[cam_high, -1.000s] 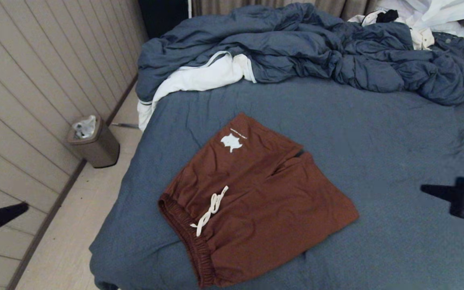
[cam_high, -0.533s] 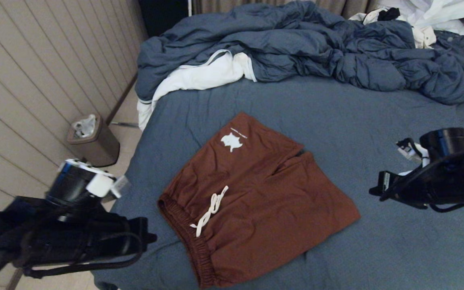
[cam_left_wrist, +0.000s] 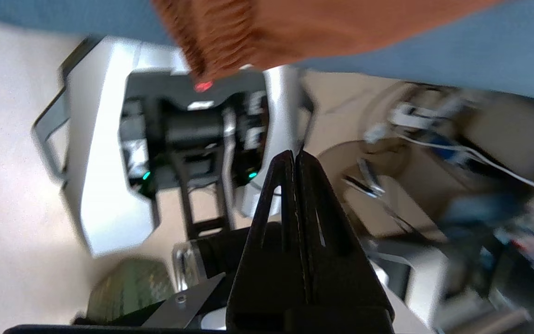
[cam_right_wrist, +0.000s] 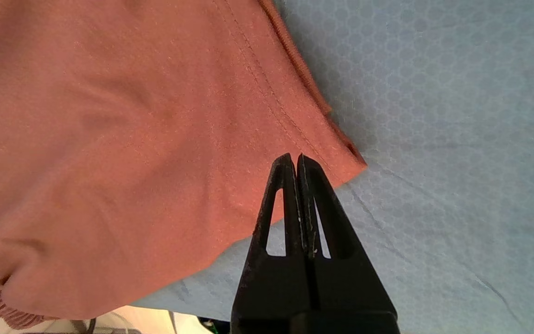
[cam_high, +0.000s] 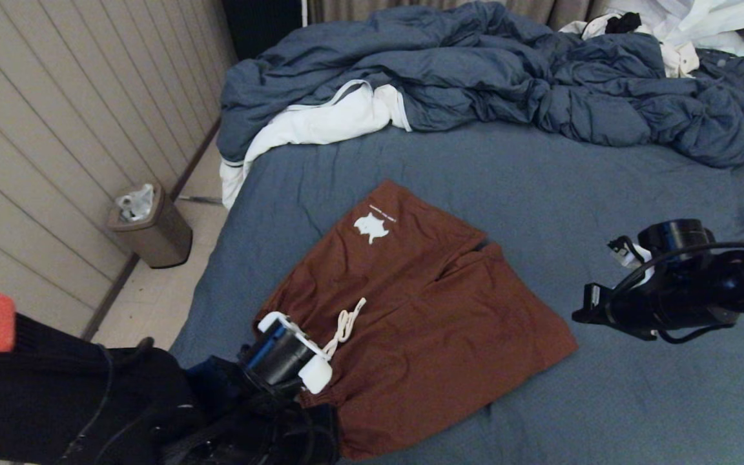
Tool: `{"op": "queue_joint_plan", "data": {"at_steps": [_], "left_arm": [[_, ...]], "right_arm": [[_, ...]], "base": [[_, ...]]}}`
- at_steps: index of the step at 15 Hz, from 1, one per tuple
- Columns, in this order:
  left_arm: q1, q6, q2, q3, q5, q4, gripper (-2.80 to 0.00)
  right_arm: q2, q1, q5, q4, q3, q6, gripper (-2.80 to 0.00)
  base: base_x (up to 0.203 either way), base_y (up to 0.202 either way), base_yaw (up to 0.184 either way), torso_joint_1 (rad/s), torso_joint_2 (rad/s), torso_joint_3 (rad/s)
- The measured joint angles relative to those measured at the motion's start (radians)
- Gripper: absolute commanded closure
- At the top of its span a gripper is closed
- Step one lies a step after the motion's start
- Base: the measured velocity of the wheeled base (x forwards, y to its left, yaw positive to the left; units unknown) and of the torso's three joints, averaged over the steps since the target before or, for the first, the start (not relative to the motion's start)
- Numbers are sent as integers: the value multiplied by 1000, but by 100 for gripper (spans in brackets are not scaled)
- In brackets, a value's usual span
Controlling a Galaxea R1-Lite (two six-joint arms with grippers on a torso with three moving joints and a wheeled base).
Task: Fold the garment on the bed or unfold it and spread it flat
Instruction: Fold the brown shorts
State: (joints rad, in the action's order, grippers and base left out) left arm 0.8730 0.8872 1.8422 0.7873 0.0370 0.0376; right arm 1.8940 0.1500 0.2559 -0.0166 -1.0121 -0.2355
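Black fingers of the right claw (cam_right_wrist: 297, 160) are pressed tight together, gripping nothing, poised over the hem corner of the shorts (cam_high: 423, 310). The left claw (cam_left_wrist: 295, 155) is likewise closed and empty, its arm low at the near left over the gathered waistband (cam_left_wrist: 211, 41) end. Rust-brown, the shorts lie spread flat near the front edge of the bed (cam_high: 604, 194), white drawstring (cam_high: 344, 326) loose, a small white logo (cam_high: 371, 227) on the far leg.
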Motion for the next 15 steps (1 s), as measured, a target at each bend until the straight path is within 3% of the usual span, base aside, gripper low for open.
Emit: {"op": "queue_joint_plan", "data": {"at_steps": [2,3,12,15], "left_arm": [[21,27,77,42,-28,-15,0],[29,31,115,62,-42,-16,-280],[10,-13,341,160,-348,15,-280],[-31,-23,369,195,-365,34,-280]], "right_arm": [[11,0,2,0,4,0,0],[13,1,4,0,4,0,0],[11,23,18,-43,9,-13,0],[9,22,20,-56,23,-13,0]], "base": [[0,0,0,0,0,0],[0,0,0,0,0,0],[0,0,0,0,0,0],[0,0,0,0,0,0]]}}
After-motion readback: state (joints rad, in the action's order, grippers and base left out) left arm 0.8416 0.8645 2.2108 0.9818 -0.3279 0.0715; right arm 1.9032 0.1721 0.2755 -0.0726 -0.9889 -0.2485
